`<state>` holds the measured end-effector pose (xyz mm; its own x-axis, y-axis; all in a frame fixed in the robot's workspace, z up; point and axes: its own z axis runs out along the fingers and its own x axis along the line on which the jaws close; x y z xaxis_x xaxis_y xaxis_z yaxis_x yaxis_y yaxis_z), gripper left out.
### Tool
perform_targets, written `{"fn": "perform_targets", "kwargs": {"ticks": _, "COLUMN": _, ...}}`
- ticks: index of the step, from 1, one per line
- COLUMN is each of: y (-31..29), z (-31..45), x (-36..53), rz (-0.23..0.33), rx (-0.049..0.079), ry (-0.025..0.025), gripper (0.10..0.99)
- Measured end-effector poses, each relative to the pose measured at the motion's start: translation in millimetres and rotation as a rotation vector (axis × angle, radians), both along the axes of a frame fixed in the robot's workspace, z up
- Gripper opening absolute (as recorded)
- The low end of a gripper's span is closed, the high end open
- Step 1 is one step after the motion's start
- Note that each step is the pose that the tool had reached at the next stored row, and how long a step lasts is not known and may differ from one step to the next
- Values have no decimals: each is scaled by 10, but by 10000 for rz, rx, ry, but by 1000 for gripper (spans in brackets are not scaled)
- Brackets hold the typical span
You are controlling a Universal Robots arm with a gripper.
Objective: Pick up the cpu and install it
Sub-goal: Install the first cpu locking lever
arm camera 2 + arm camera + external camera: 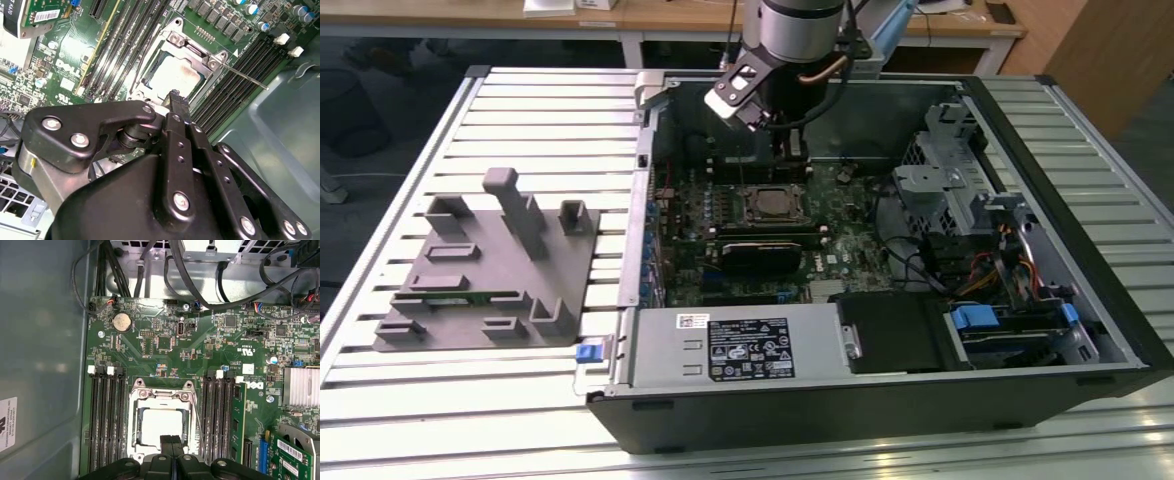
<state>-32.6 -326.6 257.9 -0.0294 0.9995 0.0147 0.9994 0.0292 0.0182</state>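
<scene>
A slatted metal table (467, 420) is lit evenly. Behind it, a wooden desk (667, 18) with white legs is set on a dark floor (454, 50). A wooden panel (1101, 50) is seen at the exterior view's right.

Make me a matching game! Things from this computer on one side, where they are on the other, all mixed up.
1. small silvery square cpu
2. grey moulded plastic tray
3. round silver coin battery
4. black metal pincer

A. on the slatted table
B. hovering over the cpu
C. on the green board, near black cables
D. inside the metal socket frame

Pairs: 1-D, 2-A, 3-C, 4-B
</scene>
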Motion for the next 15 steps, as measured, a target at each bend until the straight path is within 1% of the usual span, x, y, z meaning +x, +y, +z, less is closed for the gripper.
{"fn": "perform_targets", "kwargs": {"ticks": 15, "y": 0, "z": 48, "x": 0, "rz": -10, "rx": 1, "ry": -1, "gripper": 106}}
